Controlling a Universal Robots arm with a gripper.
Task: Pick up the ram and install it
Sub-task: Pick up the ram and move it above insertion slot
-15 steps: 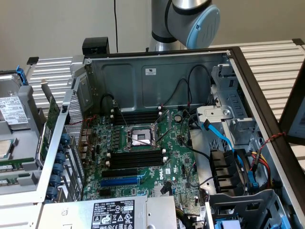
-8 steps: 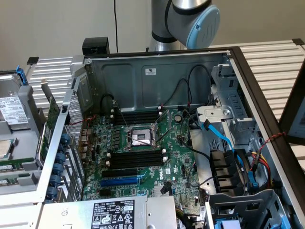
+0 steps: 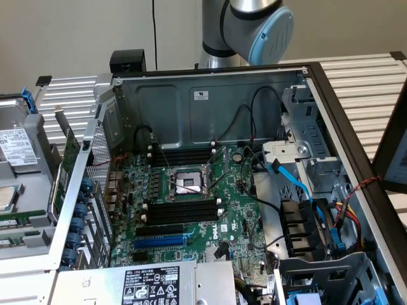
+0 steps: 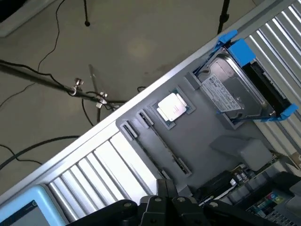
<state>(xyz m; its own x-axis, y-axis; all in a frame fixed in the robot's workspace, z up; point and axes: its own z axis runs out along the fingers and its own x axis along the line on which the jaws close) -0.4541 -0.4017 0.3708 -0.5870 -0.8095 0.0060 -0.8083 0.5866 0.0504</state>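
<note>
case (image 3: pixel 172 105): matt grey metal | slots (image 3: pixel 181 211): black plastic | drive caddy (image 4: pixel 242 47): blue plastic

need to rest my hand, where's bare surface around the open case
Bare slatted table at the exterior view's right past the case, and a smaller patch by the black box. Motherboard and parts tray are crowded.

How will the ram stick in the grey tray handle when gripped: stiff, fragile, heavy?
The ram looks like a thin, narrow board seated edge-up between end holders in the grey tray, so probably stiff and light. So thin, it likely gives little to grip and might crack if twisted. A slanted pull may bind in the holders.
</note>
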